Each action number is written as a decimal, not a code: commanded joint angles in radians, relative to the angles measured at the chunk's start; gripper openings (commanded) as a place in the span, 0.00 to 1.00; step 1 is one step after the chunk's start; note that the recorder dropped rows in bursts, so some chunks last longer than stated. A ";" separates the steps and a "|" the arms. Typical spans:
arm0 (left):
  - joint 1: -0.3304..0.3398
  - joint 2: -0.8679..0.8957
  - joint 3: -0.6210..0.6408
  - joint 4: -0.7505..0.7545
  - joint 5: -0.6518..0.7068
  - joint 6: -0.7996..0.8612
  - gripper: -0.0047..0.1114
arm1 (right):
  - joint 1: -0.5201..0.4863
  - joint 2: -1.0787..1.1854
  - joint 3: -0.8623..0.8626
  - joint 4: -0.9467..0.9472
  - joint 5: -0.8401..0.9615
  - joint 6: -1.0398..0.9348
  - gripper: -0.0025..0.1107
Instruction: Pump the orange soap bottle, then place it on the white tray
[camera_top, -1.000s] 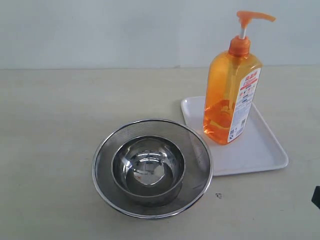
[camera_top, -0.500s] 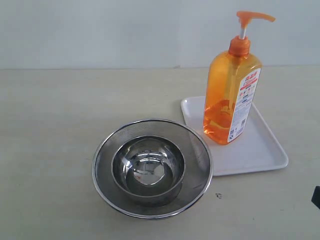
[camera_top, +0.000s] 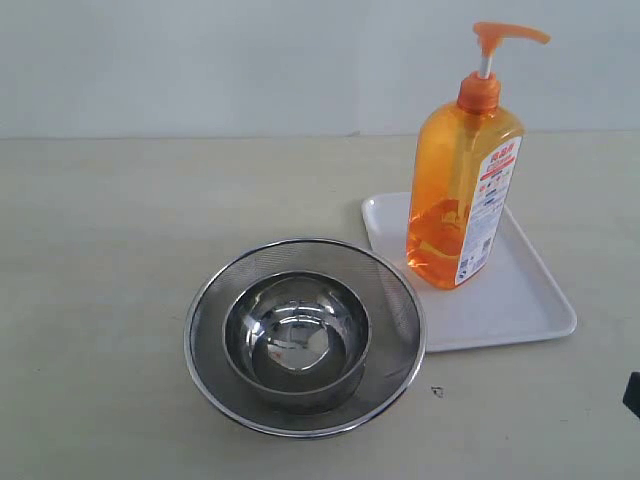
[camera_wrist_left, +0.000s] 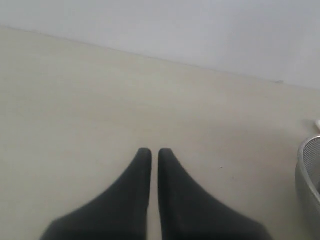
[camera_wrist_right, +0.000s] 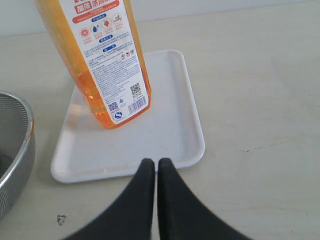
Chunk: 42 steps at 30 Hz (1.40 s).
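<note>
Tall orange plastic soap bottle (camera_top: 460, 190) stands on flat white tray (camera_top: 525, 300), frame right, apparently delivered; left gripper (camera_wrist_left: 150, 152) and right gripper (camera_wrist_right: 152, 162) pressed together, empty.

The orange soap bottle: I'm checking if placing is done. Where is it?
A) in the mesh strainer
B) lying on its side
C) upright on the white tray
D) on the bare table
C: the orange soap bottle stands upright with its base on the white tray.

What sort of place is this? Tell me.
Likely a lab bench staged as a kitchen: plain table, blank wall, orange soap bottle on a white tray, steel bowl inside a mesh strainer.
</note>
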 joint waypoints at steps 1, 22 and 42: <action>0.004 -0.004 0.004 -0.007 -0.008 0.016 0.08 | -0.001 -0.003 0.007 -0.006 0.006 -0.003 0.02; 0.004 -0.004 0.004 -0.107 -0.022 0.016 0.08 | -0.001 -0.003 0.005 -0.038 0.009 -0.003 0.02; 0.004 -0.004 0.004 -0.107 -0.022 0.016 0.08 | -0.001 0.130 -0.387 -0.126 -0.079 -0.207 0.60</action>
